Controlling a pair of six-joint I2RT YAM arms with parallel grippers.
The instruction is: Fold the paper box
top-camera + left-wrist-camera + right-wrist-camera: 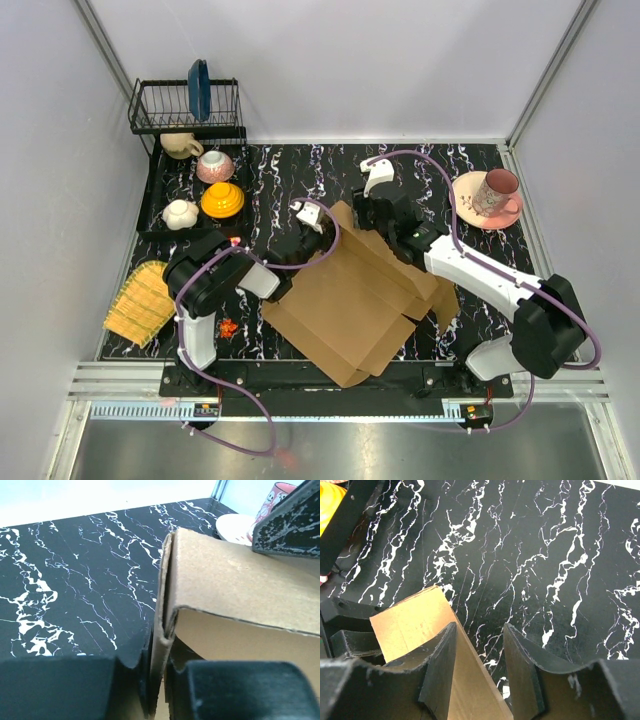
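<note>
- Plain brown die-cut cardboard paper box (345, 300): spread mid-table on the black marbled tabletop (270, 170), between both arms.
- Left gripper (159, 675): clenched on the box's far flap edge.
- Right gripper (480, 645): jaws apart, holding nothing.
- Risk: the edge-only pinch may slip or tear the flap if pulled.

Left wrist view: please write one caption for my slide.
Left fingers pinch the folded edge of the paper box, black table behind.
</note>
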